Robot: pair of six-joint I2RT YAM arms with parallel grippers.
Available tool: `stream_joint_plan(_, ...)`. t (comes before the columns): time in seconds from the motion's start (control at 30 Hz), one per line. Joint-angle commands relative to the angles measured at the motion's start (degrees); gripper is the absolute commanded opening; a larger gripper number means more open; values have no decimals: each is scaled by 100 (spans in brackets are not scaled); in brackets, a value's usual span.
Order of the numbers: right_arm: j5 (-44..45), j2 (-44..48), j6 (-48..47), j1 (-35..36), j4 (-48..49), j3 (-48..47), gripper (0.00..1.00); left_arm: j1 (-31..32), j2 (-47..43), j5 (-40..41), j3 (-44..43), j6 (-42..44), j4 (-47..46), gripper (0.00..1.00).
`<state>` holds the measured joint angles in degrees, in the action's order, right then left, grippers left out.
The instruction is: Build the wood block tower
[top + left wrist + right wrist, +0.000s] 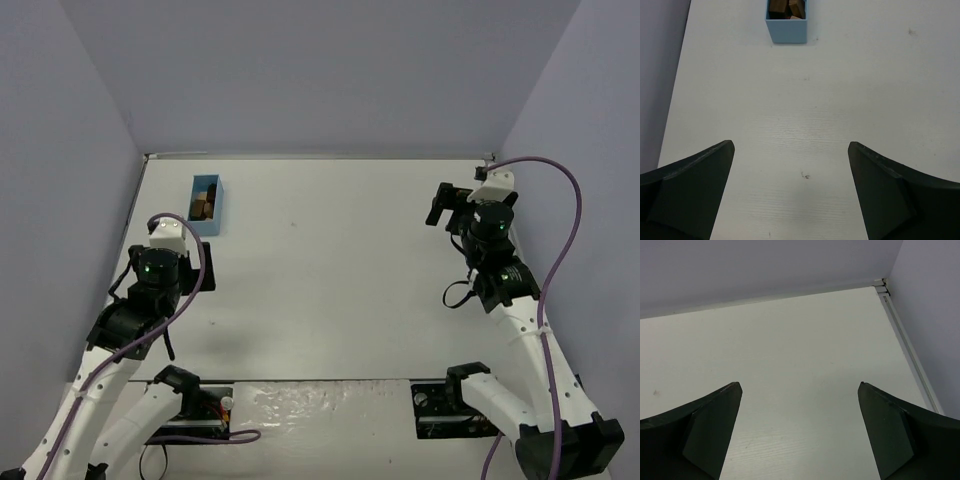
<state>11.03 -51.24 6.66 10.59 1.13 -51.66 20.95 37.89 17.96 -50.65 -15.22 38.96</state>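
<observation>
Inspector: How far along was the tower, taking things from the left?

Operator: Not begun, by my judgement. The wood blocks (786, 7) lay jumbled inside the light blue box (786, 31), which stood near the far left corner of the table (330, 270). No block lay out on the table, and nothing was stacked anywhere I could see.

Inspector: And the left hand?

Operator: The left hand (791, 150) hovered over the left side of the table, on the near side of the box and well apart from it, pointing towards it. Its jaws stood wide apart with nothing between them.

Inspector: The right one?

Operator: The right hand (800, 387) was by the far right corner, well away from the box. It too was spread fully and held nothing.

Inspector: So what was left?

Operator: Everything, as I read it: each block had yet to be lifted out, carried to a spot on the table and set one upon another. How many there were I could not tell; only the top few showed, brown and reddish.
</observation>
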Motion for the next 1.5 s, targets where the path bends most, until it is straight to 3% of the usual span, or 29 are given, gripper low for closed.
stream_joint_plan(0.0,-348,-224,99,40,415,-292,100,-131,299,-170,-221,51,-552,97)
stream_joint_plan(0.2,-363,-415,229,31,448,-305,100,-634,873,-737,-296,-316,-1163,97)
stream_joint_plan(0.4,-622,-748,437,34,517,-244,100,-1402,2418,-1173,-856,-378,-1803,97)
stream_joint_plan(0.67,-1341,-1002,688,48,589,-75,100,-2328,4742,-2006,-2628,-253,-2326,96)
stream_joint_plan(0.87,-1390,-1025,740,43,591,85,100,-3053,6656,-2924,-4278,-347,-2100,81)
stream_joint_plan(1.0,-1433,-1007,898,40,591,217,100,-3149,7476,-3226,-5322,-137,-1673,69)
stream_joint_plan(1.2,-1385,-1002,899,48,591,288,100,-3150,8292,-3482,-6168,61,-1596,62)
stream_joint_plan(1.47,-1408,-1134,967,40,591,279,100,-3141,8822,-3475,-6304,242,-1520,60)
